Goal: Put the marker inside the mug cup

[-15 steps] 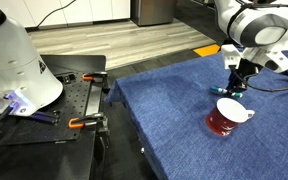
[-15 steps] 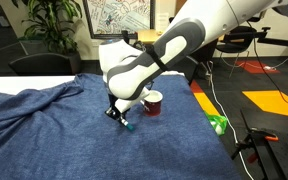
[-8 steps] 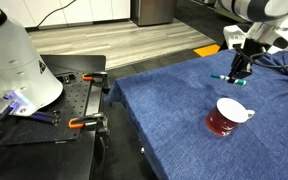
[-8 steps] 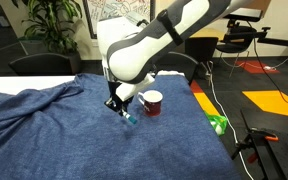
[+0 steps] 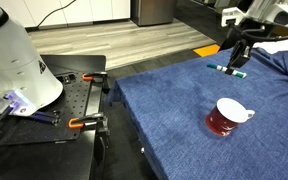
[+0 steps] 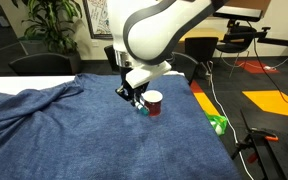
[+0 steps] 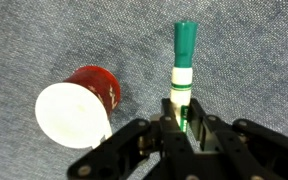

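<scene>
My gripper (image 7: 180, 118) is shut on the marker (image 7: 183, 62), a teal-green stick with a white band, and holds it in the air above the blue cloth. In both exterior views the gripper (image 5: 237, 62) (image 6: 136, 98) hangs with the marker (image 5: 225, 69) (image 6: 141, 108) sticking out roughly level. The mug cup (image 5: 225, 117) is dark red with a white inside and handle. It stands upright on the cloth. It also shows in an exterior view (image 6: 153, 103) just beside the marker, and in the wrist view (image 7: 77, 108) left of the marker.
A blue denim cloth (image 5: 174, 110) covers the table. A black side bench with orange clamps (image 5: 81, 123) and a white robot base (image 5: 14, 60) stand beside it. A green object (image 6: 218, 124) lies past the cloth's edge. Cables run on the floor.
The gripper has risen from the cloth with the marker in it and moved up and away from the mug's near side. The mug has not moved.
</scene>
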You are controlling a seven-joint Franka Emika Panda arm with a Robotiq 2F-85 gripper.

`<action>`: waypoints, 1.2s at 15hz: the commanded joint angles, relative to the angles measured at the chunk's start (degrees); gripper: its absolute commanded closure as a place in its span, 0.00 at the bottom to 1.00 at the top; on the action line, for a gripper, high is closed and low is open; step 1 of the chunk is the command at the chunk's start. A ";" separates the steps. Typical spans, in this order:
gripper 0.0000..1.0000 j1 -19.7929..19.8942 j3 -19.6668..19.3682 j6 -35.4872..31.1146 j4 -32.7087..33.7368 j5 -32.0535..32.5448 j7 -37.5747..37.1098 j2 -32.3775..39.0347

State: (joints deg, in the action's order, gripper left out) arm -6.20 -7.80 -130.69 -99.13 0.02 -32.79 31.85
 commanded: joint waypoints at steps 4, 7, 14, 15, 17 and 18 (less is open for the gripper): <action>0.80 -0.09 0.00 0.13 -3.65 1.47 -2.75 -3.29; 0.95 -2.79 -3.37 -3.95 -3.81 5.37 -12.46 -2.56; 0.95 -7.67 -9.99 -8.37 -4.19 19.30 -39.36 -1.66; 0.95 -8.65 -10.94 -7.61 -4.30 21.82 -43.84 -1.83; 0.95 -10.40 -12.52 -6.21 -4.35 26.97 -52.70 -2.07; 0.95 -11.22 -13.16 -5.09 -4.18 29.63 -57.10 -2.07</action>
State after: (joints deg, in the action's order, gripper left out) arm -14.32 -18.29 -138.30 -103.20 23.81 -79.10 30.36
